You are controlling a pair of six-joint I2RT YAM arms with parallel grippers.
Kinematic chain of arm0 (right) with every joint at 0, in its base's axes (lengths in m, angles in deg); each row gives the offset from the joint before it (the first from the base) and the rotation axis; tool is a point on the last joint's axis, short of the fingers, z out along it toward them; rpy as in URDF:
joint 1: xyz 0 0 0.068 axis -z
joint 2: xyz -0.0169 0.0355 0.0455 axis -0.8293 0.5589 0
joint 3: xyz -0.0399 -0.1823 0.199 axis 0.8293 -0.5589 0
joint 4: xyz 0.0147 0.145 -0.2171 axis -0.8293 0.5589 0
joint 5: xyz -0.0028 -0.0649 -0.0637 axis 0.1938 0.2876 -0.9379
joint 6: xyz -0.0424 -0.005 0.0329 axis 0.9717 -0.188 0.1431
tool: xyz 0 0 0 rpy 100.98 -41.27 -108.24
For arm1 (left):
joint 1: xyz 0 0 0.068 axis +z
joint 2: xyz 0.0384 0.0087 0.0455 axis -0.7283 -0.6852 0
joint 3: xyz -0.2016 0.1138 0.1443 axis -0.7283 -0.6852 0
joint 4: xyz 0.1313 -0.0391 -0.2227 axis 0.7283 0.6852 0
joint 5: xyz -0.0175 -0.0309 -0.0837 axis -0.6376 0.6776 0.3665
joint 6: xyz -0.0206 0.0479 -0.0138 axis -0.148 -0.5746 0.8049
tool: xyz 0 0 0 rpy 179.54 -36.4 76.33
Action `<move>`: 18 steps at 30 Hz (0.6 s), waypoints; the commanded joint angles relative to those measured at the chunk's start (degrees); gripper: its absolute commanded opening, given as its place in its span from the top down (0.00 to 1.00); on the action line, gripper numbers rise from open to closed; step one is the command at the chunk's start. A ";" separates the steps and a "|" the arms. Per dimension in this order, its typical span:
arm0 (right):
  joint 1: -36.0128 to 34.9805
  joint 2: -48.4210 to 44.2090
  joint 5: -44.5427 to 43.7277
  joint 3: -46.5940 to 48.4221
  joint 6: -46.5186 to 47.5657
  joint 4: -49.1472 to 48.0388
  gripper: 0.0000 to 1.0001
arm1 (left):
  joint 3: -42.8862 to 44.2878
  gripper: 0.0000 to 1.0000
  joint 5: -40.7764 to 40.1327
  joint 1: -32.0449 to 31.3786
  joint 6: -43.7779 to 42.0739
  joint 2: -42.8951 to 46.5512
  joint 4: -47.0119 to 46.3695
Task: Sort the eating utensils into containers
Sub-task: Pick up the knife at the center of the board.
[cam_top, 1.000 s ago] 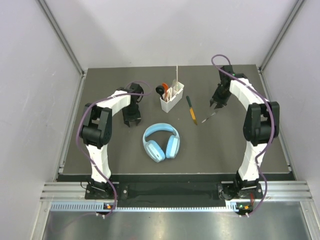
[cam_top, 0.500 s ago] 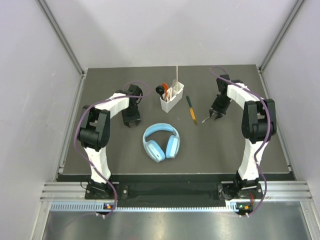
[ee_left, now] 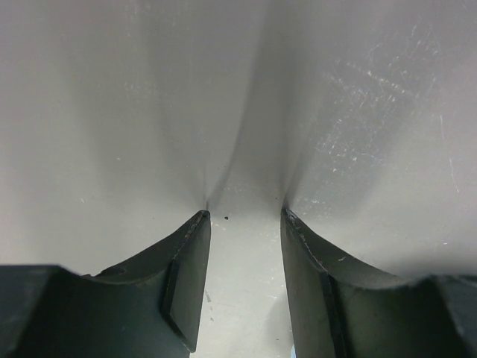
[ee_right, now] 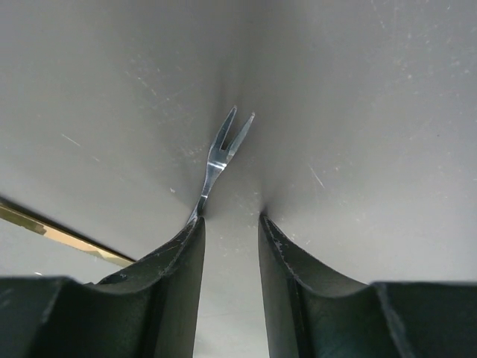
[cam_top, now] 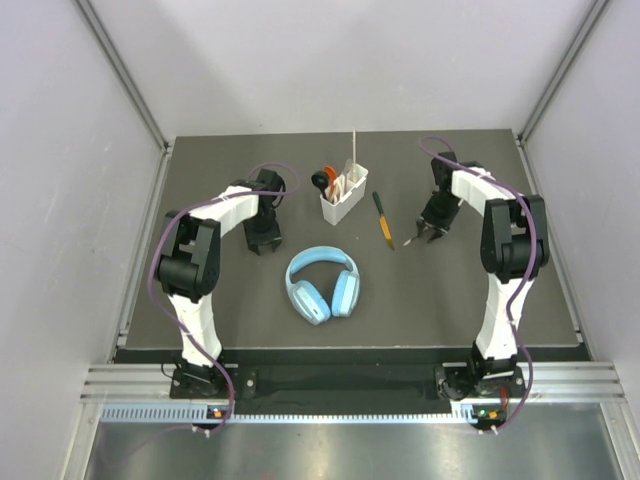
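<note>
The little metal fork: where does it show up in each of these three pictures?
Top view: the fork lies right of centre, just left of the right gripper.
Left wrist view: not in it.
Right wrist view: the fork is mid-picture, prongs up, its stem meeting one fingertip.
Shared landmark: the right gripper.

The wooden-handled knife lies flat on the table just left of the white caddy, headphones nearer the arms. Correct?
No. The knife lies right of the white caddy, not left, flat on the table; the top external view shows it. The headphones are nearer the arms.
</note>
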 commanded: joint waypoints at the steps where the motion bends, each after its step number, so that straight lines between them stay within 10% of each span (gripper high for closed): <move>1: 0.39 -0.06 -0.73 2.67 -0.99 -1.34 0.65 | 0.25 0.52 -0.33 -0.10 0.16 -1.84 1.31; 18: 1.44 7.32 -4.16 7.78 -0.73 3.32 0.79 | 2.37 0.52 -0.50 -0.10 -0.19 -3.86 2.02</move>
